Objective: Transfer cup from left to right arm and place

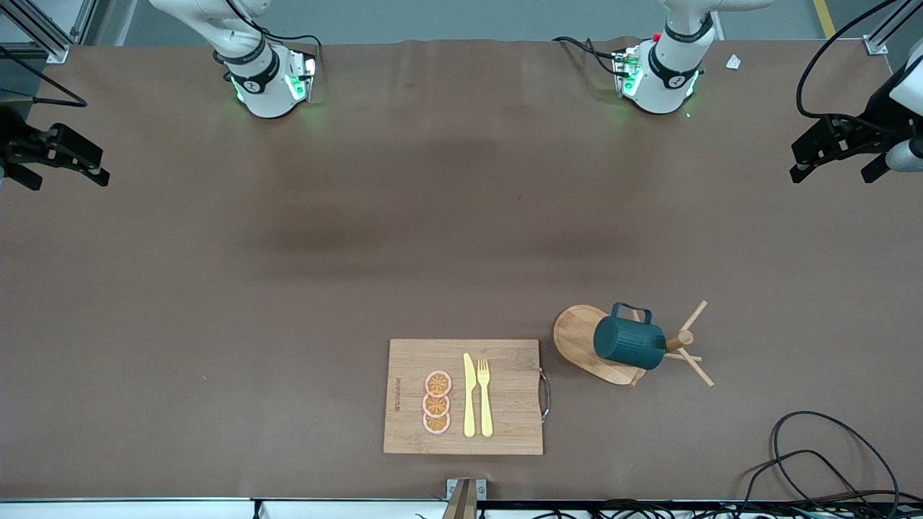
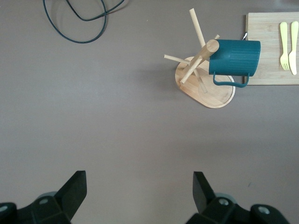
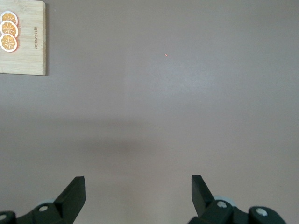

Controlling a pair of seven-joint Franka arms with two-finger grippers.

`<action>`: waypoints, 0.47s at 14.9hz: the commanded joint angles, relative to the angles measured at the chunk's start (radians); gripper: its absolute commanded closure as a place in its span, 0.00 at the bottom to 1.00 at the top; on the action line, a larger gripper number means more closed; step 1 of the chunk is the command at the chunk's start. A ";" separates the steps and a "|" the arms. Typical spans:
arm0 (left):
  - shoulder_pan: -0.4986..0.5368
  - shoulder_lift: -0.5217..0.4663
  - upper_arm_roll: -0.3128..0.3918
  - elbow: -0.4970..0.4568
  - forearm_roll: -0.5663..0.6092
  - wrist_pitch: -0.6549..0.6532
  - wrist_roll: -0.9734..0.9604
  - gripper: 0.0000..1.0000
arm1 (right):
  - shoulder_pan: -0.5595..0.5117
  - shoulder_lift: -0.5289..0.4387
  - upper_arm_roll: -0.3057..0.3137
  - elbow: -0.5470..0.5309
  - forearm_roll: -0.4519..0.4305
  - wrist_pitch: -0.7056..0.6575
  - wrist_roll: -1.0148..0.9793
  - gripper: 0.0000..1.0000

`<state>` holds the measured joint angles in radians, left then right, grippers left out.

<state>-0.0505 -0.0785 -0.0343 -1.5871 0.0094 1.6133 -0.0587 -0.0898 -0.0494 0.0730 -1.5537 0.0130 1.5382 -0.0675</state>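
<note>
The left gripper (image 2: 139,191) hangs with its jaws spread wide and empty above bare brown table (image 1: 288,288) at the left arm's end. The right gripper (image 3: 138,193) waits likewise, wide and empty, over the right arm's end.

The front and left wrist views show the small dark teal ribbed cup (image 2: 234,58) side-on: it hangs mouth-first on a peg of the light wooden mug tree (image 2: 202,65), handle toward the oval base (well apart from both grippers).

The front view alone shows the whole rectangular bamboo cutting board (image 1: 505,425) beside the tree, toward the right arm's end. It carries three orange slices (image 1: 437,402), a yellow knife (image 1: 469,395) and a yellow fork (image 1: 484,396).
</note>
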 commanded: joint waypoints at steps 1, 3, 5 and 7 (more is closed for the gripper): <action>0.005 -0.007 -0.006 -0.013 0.020 0.014 -0.003 0.00 | 0.004 -0.014 -0.002 -0.005 -0.007 -0.010 0.000 0.00; 0.005 -0.001 -0.007 -0.005 -0.003 0.022 -0.003 0.00 | 0.004 -0.014 -0.002 -0.003 -0.007 -0.010 0.000 0.00; 0.003 0.000 -0.007 -0.005 0.003 0.023 0.016 0.00 | 0.004 -0.014 -0.002 -0.003 -0.008 -0.010 0.000 0.00; -0.002 -0.006 -0.015 -0.010 0.029 0.022 0.010 0.00 | 0.002 -0.014 -0.002 -0.003 -0.007 -0.010 0.000 0.00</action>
<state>-0.0519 -0.0758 -0.0377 -1.5890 0.0106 1.6256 -0.0584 -0.0898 -0.0494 0.0729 -1.5537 0.0126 1.5375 -0.0676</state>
